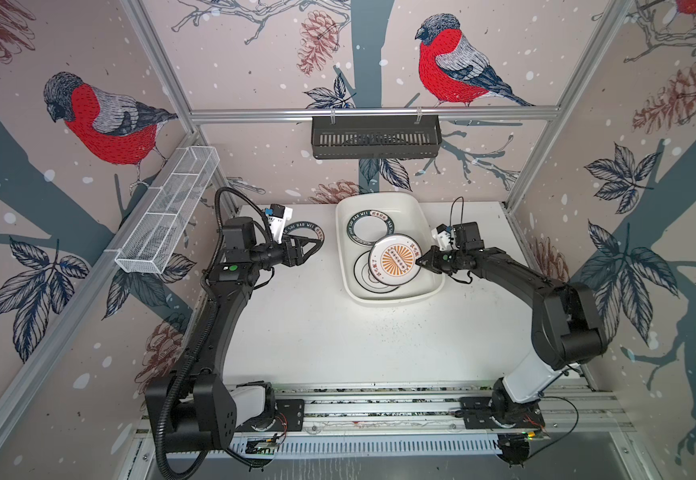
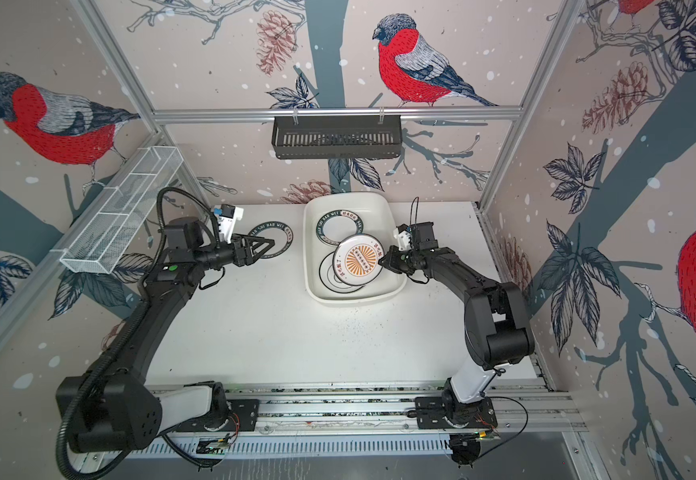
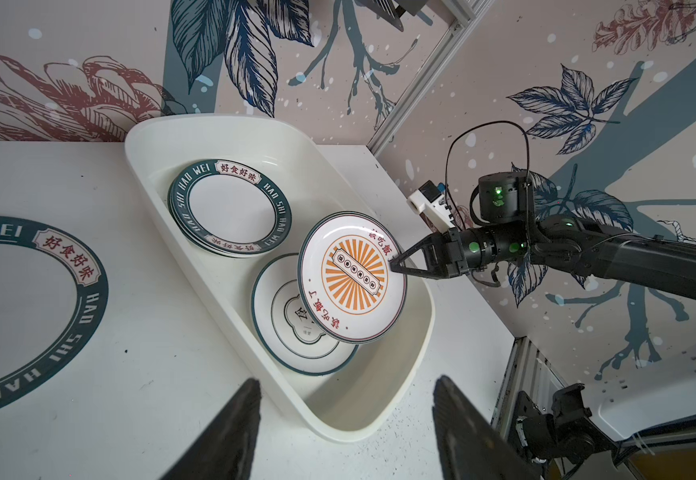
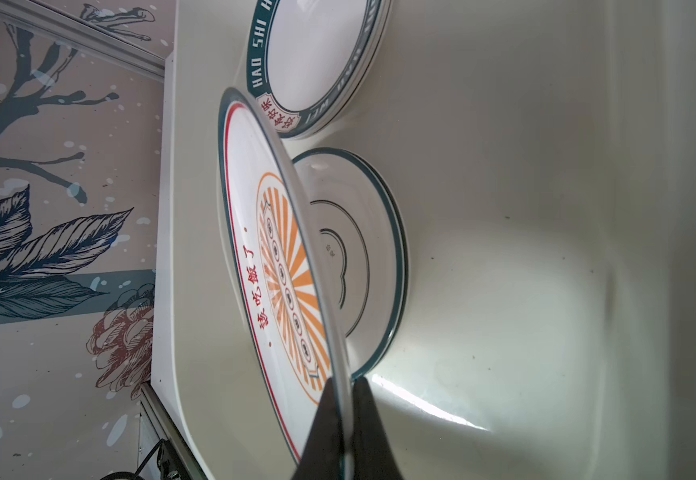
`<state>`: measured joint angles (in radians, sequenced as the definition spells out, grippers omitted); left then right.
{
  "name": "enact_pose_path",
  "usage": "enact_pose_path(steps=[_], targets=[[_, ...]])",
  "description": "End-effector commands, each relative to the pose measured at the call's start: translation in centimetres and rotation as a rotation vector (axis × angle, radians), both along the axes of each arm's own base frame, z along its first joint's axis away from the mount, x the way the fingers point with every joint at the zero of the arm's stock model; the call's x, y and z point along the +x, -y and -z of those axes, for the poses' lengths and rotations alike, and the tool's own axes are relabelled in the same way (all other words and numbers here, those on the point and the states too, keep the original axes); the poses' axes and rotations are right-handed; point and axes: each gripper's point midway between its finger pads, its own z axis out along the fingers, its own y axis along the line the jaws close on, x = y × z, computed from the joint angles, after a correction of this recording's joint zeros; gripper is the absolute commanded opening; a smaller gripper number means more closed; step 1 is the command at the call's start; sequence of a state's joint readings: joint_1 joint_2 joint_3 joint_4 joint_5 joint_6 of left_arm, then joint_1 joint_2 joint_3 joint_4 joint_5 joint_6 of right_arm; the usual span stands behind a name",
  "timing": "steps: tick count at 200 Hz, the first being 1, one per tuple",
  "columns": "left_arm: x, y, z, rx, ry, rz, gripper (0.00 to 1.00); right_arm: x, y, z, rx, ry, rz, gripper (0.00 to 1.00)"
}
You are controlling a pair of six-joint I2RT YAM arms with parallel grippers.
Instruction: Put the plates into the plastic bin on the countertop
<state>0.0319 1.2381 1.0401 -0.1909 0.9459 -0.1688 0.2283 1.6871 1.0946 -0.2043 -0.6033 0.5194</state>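
The white plastic bin [image 1: 396, 198] [image 2: 350, 197] [image 3: 379, 424] stands at the back of the countertop [image 1: 338, 332]. Inside lie a stack of teal-rimmed plates [image 1: 369, 227] [image 3: 230, 208] and a plate with a thin teal rim. My right gripper [image 1: 420, 262] [image 4: 344, 399] is shut on the rim of an orange sunburst plate [image 1: 396, 260] [image 3: 352, 282], held tilted above the thin-rimmed one. Another teal-rimmed plate [image 2: 273, 239] [image 3: 88, 291] lies on the countertop left of the bin. My left gripper [image 1: 313, 247] [image 3: 348, 395] hovers open over it, holding nothing.
A black slatted basket [image 1: 375, 137] hangs on the back rail. A white wire-mesh basket [image 1: 167, 208] runs along the left wall. Both arm bases sit on metal rails [image 1: 379, 407] at the front edge.
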Motion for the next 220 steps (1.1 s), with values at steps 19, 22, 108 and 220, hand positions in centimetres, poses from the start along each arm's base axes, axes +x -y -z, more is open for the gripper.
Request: enact_pose_path(steps=[19,22,108,220], targets=[[-0.5,0.3,-0.9,-0.018,0.030,0.026,0.66,0.6,-0.5,0.4,-0.006,-0.003,-0.021,0.01],[-0.5,0.4,-0.9,-0.018,0.030,0.027,0.66,0.6,-0.5,0.5,-0.005,-0.006,-0.022,0.01],[-0.8,0.5,-1.1,-0.029,0.040,0.041,0.66,0.5,-2.0,2.5,-0.009,-0.086,-0.062,0.01],[-0.9,0.6,-1.2,-0.032,0.049,0.046,0.66,0.6,-2.8,4.0,-0.016,-0.129,-0.071,0.04]])
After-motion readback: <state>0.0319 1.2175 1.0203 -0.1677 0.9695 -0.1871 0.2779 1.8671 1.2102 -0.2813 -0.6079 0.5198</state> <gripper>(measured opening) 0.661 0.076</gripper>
